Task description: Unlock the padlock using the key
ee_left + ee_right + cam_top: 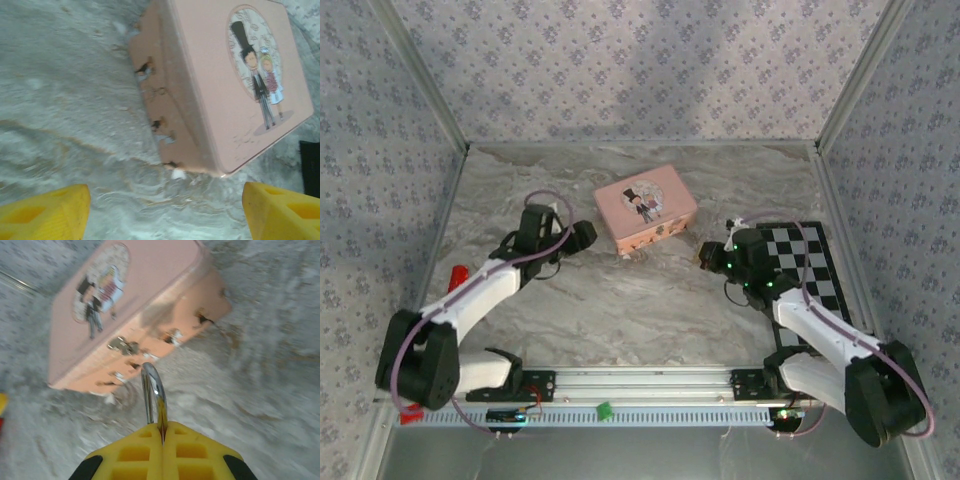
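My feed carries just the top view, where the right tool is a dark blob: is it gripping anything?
Observer: Yes. The right wrist view shows the right tool shut on the padlock, its silver shackle poking out between the yellow fingers.
Operator: And the other arm?
Observer: The left tool is open in the left wrist view, its fingers wide apart with bare table between.
Operator: What faces the right tool?
Observer: The pink box, on the side carrying a small silver clasp.
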`<state>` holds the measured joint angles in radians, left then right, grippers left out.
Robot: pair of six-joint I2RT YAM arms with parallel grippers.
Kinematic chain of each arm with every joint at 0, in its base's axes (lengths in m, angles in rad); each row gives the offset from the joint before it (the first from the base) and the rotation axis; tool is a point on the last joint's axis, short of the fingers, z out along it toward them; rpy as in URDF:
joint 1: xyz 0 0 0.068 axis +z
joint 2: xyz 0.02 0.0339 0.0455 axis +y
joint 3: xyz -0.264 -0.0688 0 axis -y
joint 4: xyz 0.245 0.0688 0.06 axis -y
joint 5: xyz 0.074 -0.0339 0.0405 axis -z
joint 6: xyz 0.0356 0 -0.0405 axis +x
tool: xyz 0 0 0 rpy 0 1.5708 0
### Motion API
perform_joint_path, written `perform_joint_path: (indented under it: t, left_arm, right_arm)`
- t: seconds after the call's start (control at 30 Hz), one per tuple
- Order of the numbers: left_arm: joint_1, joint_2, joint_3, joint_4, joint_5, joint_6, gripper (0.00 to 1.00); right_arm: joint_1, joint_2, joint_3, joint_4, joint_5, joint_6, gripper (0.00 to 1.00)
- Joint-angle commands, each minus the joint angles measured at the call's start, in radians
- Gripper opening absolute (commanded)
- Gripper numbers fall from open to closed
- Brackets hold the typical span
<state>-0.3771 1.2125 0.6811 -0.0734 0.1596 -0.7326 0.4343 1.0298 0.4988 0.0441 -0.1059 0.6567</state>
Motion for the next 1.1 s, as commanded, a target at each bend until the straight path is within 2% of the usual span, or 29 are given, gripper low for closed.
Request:
perform_joint_path:
  t: [0.0,0.17,0.4,0.77,1.07]
  left_arm:
    - [0.004,-0.150,-0.126,0.042,-0.079,0.022,0.80]
    - [0.010,-0.333,-0.277,0.057,-0.168,0.021,0.82]
    - [0.023,-0.460,-0.366,0.058,-0.216,0.010,0.84]
    - [0.032,-0.471,-0.389,0.053,-0.217,-0.020,0.85]
    - [0.033,-0.485,-0.400,0.043,-0.223,-0.026,0.85]
  right_arm:
    - [-0.007,-0.069,0.045,-0.291,0.043,-0.111,0.00]
    - [-0.017,-0.141,0.068,-0.470,0.066,-0.103,0.00]
    - [-0.036,-0.114,0.084,-0.633,0.119,-0.067,0.00]
    - [-0.063,0.078,0.099,-0.555,0.142,-0.037,0.00]
    - [-0.066,0.236,0.119,-0.460,0.088,-0.065,0.00]
